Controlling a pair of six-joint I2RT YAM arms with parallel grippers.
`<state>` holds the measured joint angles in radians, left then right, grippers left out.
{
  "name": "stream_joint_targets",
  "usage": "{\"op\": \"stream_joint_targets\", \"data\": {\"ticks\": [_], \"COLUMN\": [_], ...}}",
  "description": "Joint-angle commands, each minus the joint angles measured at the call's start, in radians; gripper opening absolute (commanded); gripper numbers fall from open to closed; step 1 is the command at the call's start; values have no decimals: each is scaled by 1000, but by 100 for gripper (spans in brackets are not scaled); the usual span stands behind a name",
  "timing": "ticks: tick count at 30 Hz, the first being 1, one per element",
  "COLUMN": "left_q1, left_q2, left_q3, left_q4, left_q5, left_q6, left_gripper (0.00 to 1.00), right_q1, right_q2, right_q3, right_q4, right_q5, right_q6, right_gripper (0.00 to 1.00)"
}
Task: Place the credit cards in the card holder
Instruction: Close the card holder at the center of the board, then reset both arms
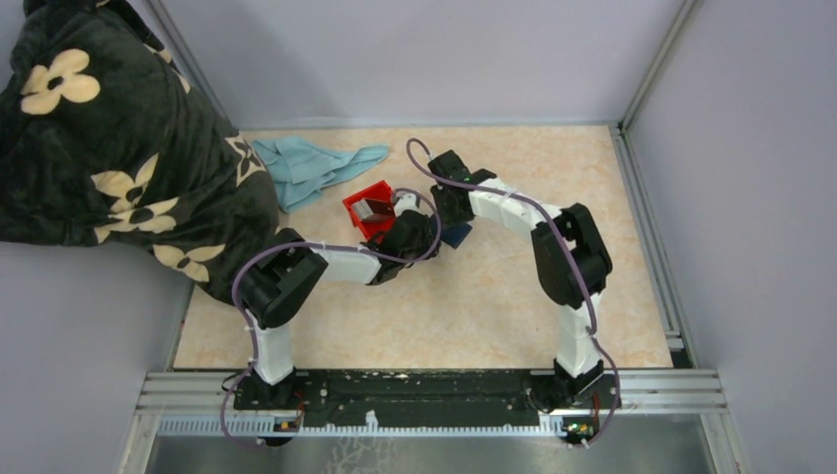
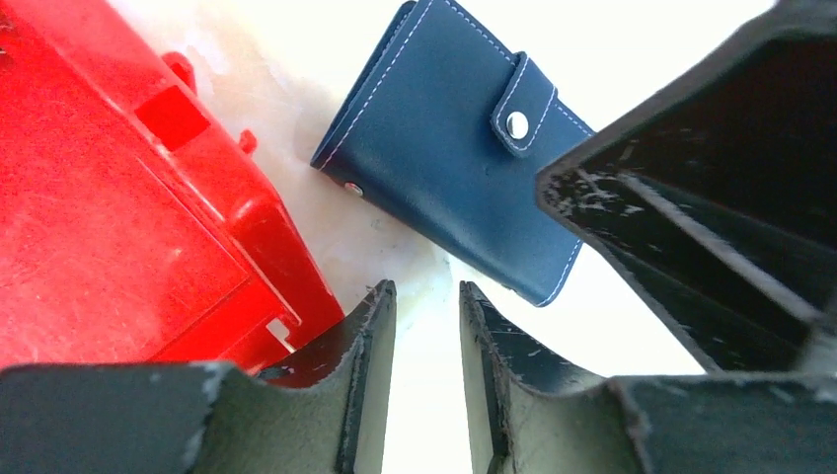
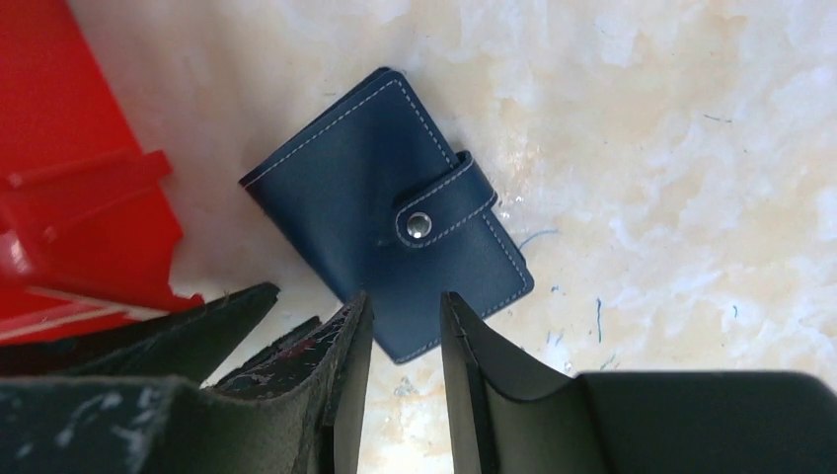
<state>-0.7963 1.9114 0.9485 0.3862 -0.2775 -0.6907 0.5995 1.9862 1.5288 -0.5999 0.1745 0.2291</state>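
Left gripper (image 2: 426, 291) fingers: parted by a narrow gap, nothing between them, pale table (image 2: 375, 237) showing through. Just beyond the tips, upper centre of frame, the card holder (image 2: 444, 168) lies flat, closed, snap tab fastened. Red bin (image 2: 118, 197) fills frame left, close beside the holder. Right gripper (image 3: 406, 301): similar narrow gap, empty; the holder's lower corner sits just past its tips, mid-frame. Overhead: both grippers meet at centre over the holder, bin to their upper left; a greyish flat piece inside it, too small to identify.
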Motion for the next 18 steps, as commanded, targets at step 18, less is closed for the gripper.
{"op": "stream_joint_targets", "data": {"ticks": [18], "left_q1": [-284], "left_q2": [-447], "left_q3": [-183], "left_q4": [-367], "left_q5": [-273], "left_q6": [6], "left_gripper": [59], "right_q1": [-13], "right_q2": [-695], "right_q3": [-661], "right_q4": [381], "right_q5": [261], "right_q6": [158], "right_gripper": [54]}}
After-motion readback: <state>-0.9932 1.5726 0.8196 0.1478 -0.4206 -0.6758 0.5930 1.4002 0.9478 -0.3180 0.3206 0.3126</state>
